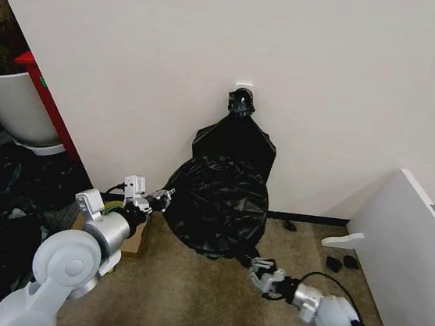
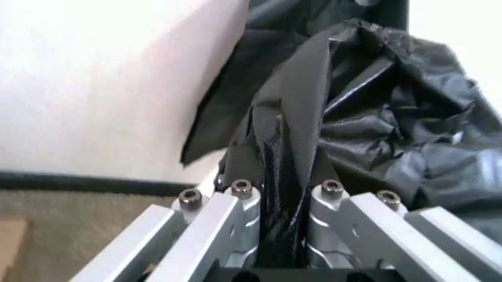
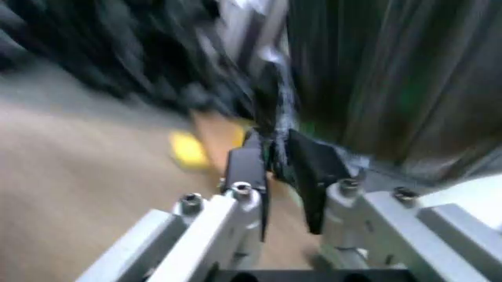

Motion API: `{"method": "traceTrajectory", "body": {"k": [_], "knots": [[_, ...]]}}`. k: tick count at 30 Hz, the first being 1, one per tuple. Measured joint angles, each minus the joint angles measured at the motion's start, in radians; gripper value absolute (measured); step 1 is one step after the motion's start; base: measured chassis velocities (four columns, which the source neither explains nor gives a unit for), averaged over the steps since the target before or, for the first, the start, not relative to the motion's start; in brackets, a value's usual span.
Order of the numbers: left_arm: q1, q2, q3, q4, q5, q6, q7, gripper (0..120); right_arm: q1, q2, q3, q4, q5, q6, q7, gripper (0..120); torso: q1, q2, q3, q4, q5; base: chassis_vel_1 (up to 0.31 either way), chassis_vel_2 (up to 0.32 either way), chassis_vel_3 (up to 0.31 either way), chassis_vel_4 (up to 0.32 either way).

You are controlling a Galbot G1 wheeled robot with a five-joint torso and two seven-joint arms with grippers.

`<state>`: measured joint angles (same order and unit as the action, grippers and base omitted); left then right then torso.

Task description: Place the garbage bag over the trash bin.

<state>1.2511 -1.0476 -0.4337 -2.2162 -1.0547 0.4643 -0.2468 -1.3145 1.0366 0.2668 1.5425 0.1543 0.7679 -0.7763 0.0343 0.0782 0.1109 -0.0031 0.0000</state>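
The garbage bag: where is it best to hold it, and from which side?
Probably at the lower edges of the garbage bag, one side each, as the left gripper and right gripper pinch it now: the film there gathers into thin folds that fit between fingers.

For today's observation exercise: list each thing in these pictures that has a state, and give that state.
garbage bag: crinkled, billowed, held at both sides near the floor.
knotted black bag: tied at its top, against the wall.
left gripper: shut on the garbage bag's edge.
right gripper: shut on the garbage bag's lower edge.
plant pot: upright.
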Motion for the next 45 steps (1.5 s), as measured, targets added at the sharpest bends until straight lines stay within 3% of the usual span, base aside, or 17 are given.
{"method": "traceTrajectory", "body": {"k": [2, 3, 6, 7, 11, 18, 21, 22, 24, 25, 26, 28, 29, 31, 38, 41, 45], "knots": [[0.005, 0.0, 0.035, 0.028, 0.093, -0.076, 0.039, 5, -0.03, -0.027, 0.032, 0.05, 0.205, -0.027, -0.264, 23, 0.0, 0.0, 0.0, 0.0007, -0.0008, 0.0, 0.0, 0.0, 0.0], [0.005, 0.0, 0.035, 0.028, 0.093, -0.076, 0.039, 5, -0.03, -0.027, 0.032, 0.05, 0.205, -0.027, -0.264, 23, 0.0, 0.0, 0.0, 0.0007, -0.0008, 0.0, 0.0, 0.0, 0.0], [0.015, -0.004, 0.072, 0.059, 0.191, -0.164, 0.088, 5, -0.046, -0.064, 0.081, 0.085, 0.405, -0.128, -0.457, 36, 0.0, 0.0, 0.0, 0.0003, -0.0007, 0.0, 0.0, 0.0, 0.0], [0.015, -0.004, 0.072, 0.059, 0.191, -0.164, 0.088, 5, -0.046, -0.064, 0.081, 0.085, 0.405, -0.128, -0.457, 36, 0.0, 0.0, 0.0, 0.0003, -0.0007, 0.0, 0.0, 0.0, 0.0], [0.027, -0.013, 0.113, 0.094, 0.286, -0.231, 0.123, 5, -0.055, -0.091, 0.128, 0.117, 0.585, -0.231, -0.522, 56, 0.0, 0.0, 0.0, 0.0008, -0.0009, 0.0, 0.0, 0.0, 0.0], [0.009, -0.019, 0.127, 0.113, 0.283, -0.238, 0.122, 5, -0.064, -0.081, 0.155, 0.087, 0.525, -0.199, -0.544, 77, 0.0, 0.0, 0.0, 0.0003, 0.0, 0.0, 0.0, 0.0, 0.0], [0.005, -0.011, 0.158, 0.135, 0.301, -0.268, 0.13, 5, -0.09, -0.076, 0.104, 0.197, 0.505, -0.181, -0.265, 91, 0.0, 0.0, 0.0, 0.0004, -0.0004, 0.0, 0.0, 0.0, 0.0], [0.005, -0.011, 0.158, 0.135, 0.301, -0.268, 0.13, 5, -0.09, -0.076, 0.104, 0.197, 0.505, -0.181, -0.265, 91, 0.0, 0.0, 0.0, 0.0004, -0.0004, 0.0, 0.0, 0.0, 0.0], [0.014, -0.013, 0.193, 0.153, 0.353, -0.31, 0.15, 5, -0.098, -0.079, 0.018, 0.329, 0.435, -0.233, 0.001, 98, 0.0, 0.0, 0.0, 0.0006, -0.0012, 0.0, 0.0, 0.0, 0.0], [0.02, -0.021, 0.205, 0.159, 0.385, -0.334, 0.16, 5, -0.097, -0.085, -0.05, 0.407, 0.412, -0.311, 0.156, 97, 0.0, 0.0, 0.0, 0.0007, -0.0007, 0.0, 0.0, 0.0, 0.0], [0.02, -0.021, 0.205, 0.159, 0.385, -0.334, 0.16, 5, -0.097, -0.085, -0.05, 0.407, 0.412, -0.311, 0.156, 97, 0.0, 0.0, 0.0, 0.0007, -0.0007, 0.0, 0.0, 0.0, 0.0], [0.028, -0.045, 0.22, 0.17, 0.446, -0.379, 0.175, 5, -0.08, -0.092, -0.164, 0.527, 0.439, -0.49, 0.465, 90, 0.0, 0.0, 0.0, 0.0007, -0.001, 0.0, 0.0, 0.0, 0.0], [0.028, -0.045, 0.22, 0.17, 0.446, -0.379, 0.175, 5, -0.08, -0.092, -0.164, 0.527, 0.439, -0.49, 0.465, 90, 0.0, 0.0, 0.0, 0.0007, -0.001, 0.0, 0.0, 0.0, 0.0], [0.031, -0.064, 0.228, 0.182, 0.484, -0.417, 0.185, 5, -0.056, -0.092, -0.233, 0.587, 0.486, -0.573, 0.661, 79, 0.0, 0.0, 0.0, 0.0005, -0.0008, 0.0, 0.0, 0.0, 0.0], [0.027, -0.072, 0.243, 0.203, 0.522, -0.454, 0.201, 5, 0.041, -0.07, -0.314, 0.578, 0.485, -0.69, 0.935, 56, 0.0, 0.0, 0.0, 0.0006, -0.0002, 0.0, 0.0, 0.0, 0.0], [0.03, -0.071, 0.244, 0.209, 0.552, -0.48, 0.212, 5, 0.127, -0.057, -0.356, 0.547, 0.47, -0.788, 1.131, 43, 0.0, 0.0, 0.0, 0.0007, -0.0006, 0.0, 0.0, 0.0, 0.0], [0.03, -0.069, 0.245, 0.212, 0.551, -0.481, 0.213, 5, 0.192, -0.042, -0.384, 0.518, 0.465, -0.822, 1.211, 29, 0.0, 0.0, 0.0, 0.0007, -0.0005, 0.0, 0.0, 0.0, 0.0]]}}
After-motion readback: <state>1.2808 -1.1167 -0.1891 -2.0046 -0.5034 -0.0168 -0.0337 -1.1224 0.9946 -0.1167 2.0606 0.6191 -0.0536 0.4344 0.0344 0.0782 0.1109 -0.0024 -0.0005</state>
